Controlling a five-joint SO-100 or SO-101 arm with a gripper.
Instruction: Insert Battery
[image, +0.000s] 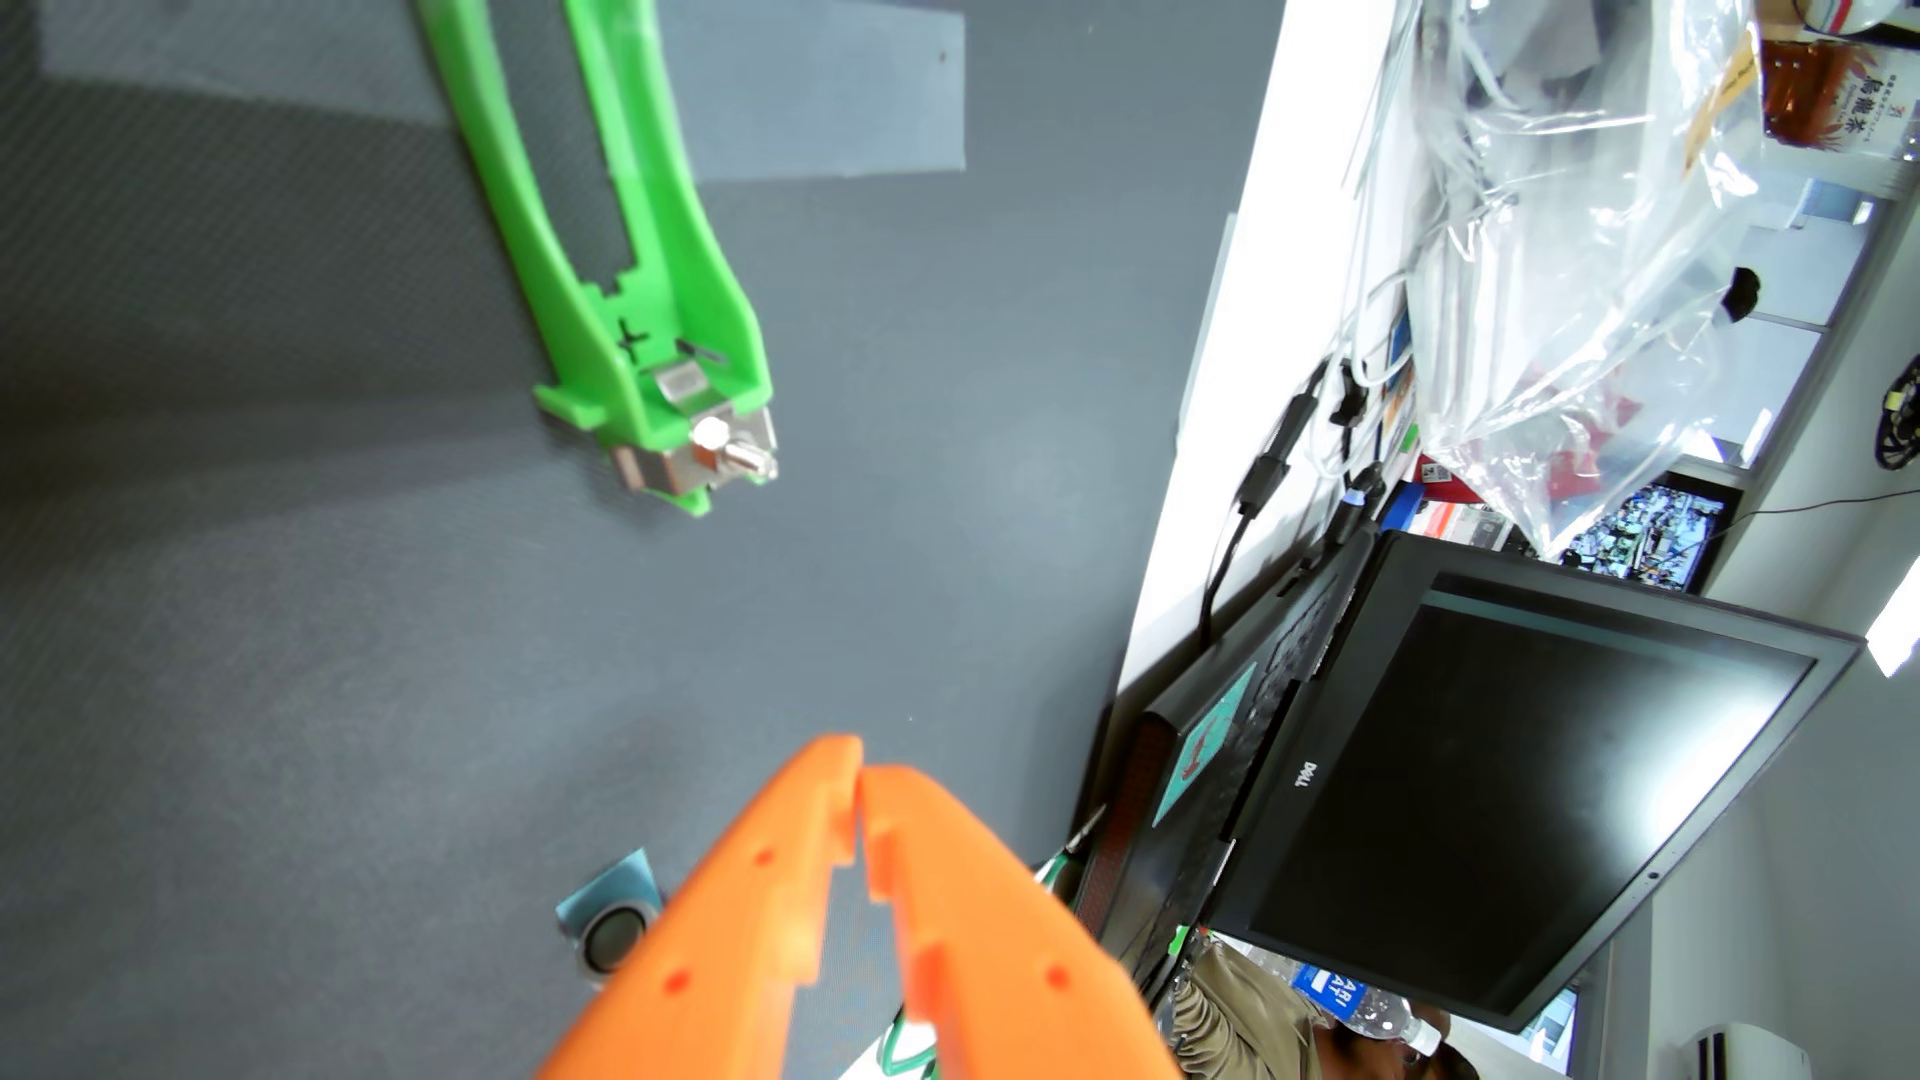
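In the wrist view a green plastic battery holder (613, 239) lies on the grey mat (312, 623), running from the top edge down to a metal contact and screw terminal (707, 447). Its slot looks empty. My orange gripper (860, 774) enters from the bottom edge, well below the holder, its fingertips touching and nothing visible between them. A small cylindrical object, possibly the battery (615, 935), stands end-on on a light blue patch just left of the gripper's left finger (748, 914), partly hidden by it.
The mat ends at a white table edge (1226, 395) on the right. Beyond it stand a Dell laptop (1455, 789), cables (1257, 488) and clear plastic bags (1579, 239). A pale tape patch (831, 93) lies by the holder's top.
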